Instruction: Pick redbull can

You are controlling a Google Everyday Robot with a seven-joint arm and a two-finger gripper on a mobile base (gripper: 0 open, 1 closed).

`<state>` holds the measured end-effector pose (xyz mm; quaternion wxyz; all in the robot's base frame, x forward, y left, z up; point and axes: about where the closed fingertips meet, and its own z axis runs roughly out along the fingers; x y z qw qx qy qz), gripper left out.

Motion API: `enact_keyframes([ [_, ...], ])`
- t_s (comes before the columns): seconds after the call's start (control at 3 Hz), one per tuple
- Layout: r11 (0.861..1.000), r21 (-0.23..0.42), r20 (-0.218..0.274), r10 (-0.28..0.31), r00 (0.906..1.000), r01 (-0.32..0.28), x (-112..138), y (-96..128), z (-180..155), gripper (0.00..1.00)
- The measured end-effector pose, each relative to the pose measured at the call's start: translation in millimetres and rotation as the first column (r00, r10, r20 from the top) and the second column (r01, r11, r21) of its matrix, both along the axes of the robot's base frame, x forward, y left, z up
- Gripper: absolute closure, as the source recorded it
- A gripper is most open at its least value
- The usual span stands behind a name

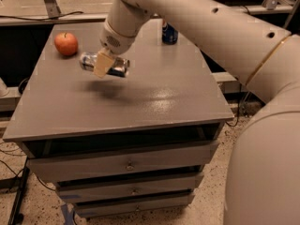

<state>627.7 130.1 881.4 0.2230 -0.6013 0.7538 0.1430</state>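
The pale arm (206,25) reaches in from the right, over the far edge of the grey worktop (159,95). Three drawers (126,165) sit under the front edge. The gripper (104,65) hangs over the far-left part of the worktop and pinches the redbull can (117,67) across its middle. The can lies sideways, clear of the surface, with its shadow on the worktop below. An apple (66,43) rests near the far-left corner. A blue can (169,33) stands at the far edge, partly hidden by the arm.
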Motion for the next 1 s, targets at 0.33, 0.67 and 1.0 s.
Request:
enact_keyframes([
  [0.33, 0.997, 0.066, 0.048, 0.045, 0.9978, -0.048, -19, 15, 60, 1.00],
  [0.67, 0.981, 0.168, 0.073, 0.080, 0.9941, -0.091, -30, 22, 105, 1.00],
  [1.0, 0.979, 0.180, 0.071, 0.083, 0.9940, -0.094, -31, 24, 108, 1.00],
])
